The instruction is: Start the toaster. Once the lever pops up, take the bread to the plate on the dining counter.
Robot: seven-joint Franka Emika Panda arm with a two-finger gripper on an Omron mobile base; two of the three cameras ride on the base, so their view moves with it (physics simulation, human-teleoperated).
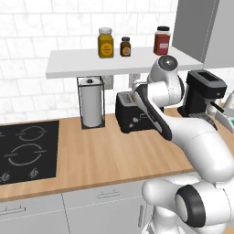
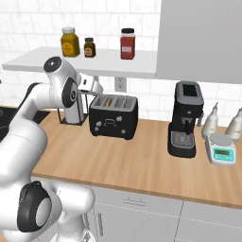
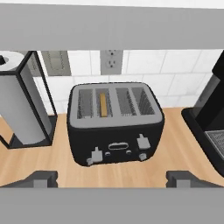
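Observation:
The black toaster stands on the wooden worktop against the tiled wall, also seen as the toaster and the toaster. The bread stands edge-on in the second slot from the left, a tan strip sunk between the grilles. My gripper hovers in front of and above the toaster's front face, open, with nothing between its fingertips. The toaster's left lever sits a little lower than the right one. The plate and the dining counter are out of view.
A paper towel holder stands just left of the toaster, a black coffee machine to its right. A shelf with jars overhangs the toaster. The black hob lies far left; a scale and bottles far right.

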